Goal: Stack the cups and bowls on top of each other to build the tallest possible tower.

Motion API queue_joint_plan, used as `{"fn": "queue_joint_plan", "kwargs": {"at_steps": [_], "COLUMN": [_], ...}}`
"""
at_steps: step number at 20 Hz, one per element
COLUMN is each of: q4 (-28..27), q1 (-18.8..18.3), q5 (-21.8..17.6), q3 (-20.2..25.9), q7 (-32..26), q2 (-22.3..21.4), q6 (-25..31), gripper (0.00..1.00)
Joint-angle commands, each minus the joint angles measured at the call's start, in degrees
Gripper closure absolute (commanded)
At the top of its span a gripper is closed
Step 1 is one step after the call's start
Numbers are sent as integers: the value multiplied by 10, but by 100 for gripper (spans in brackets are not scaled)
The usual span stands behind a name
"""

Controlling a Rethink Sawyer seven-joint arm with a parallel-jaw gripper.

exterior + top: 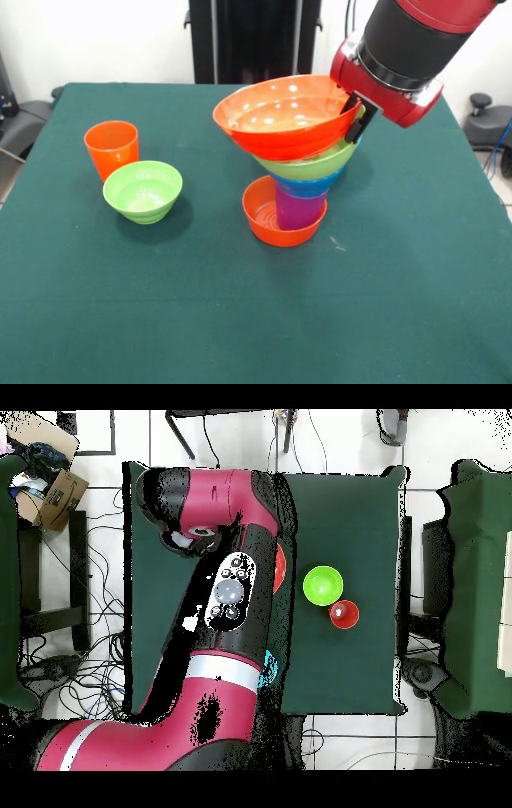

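The tower stands mid-table: a small orange bowl (272, 226) at the base holds a purple cup (300, 210), with a blue bowl (308, 188), a lime green bowl (318, 165) and a large orange bowl (284, 120) above. The large orange bowl sits tilted on top. My gripper (358, 112) is at its right rim, fingers closed on the rim. An orange cup (111, 146) and a small lime green bowl (142, 190) stand apart at the left. In the overhead view my arm (230, 594) hides the tower except an orange sliver (281, 569).
The green table (240, 320) has open cloth in front of the tower and to its right. In the overhead view the small green bowl (323, 585) and orange cup (345, 615) sit side by side. A light blue sliver (265, 672) shows beside my arm.
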Motion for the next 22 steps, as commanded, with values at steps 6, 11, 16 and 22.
{"fn": "queue_joint_plan", "kwargs": {"at_steps": [6,11,16,22], "q4": [27,45,68,95], "q1": [9,13,21,22], "q5": [44,58,61,57], "q3": [24,19,9,-2], "q7": [127,127,121,102], "q2": [-14,-22,-32,-42], "q6": [69,69,63,45], "gripper": [100,100,100,100]}}
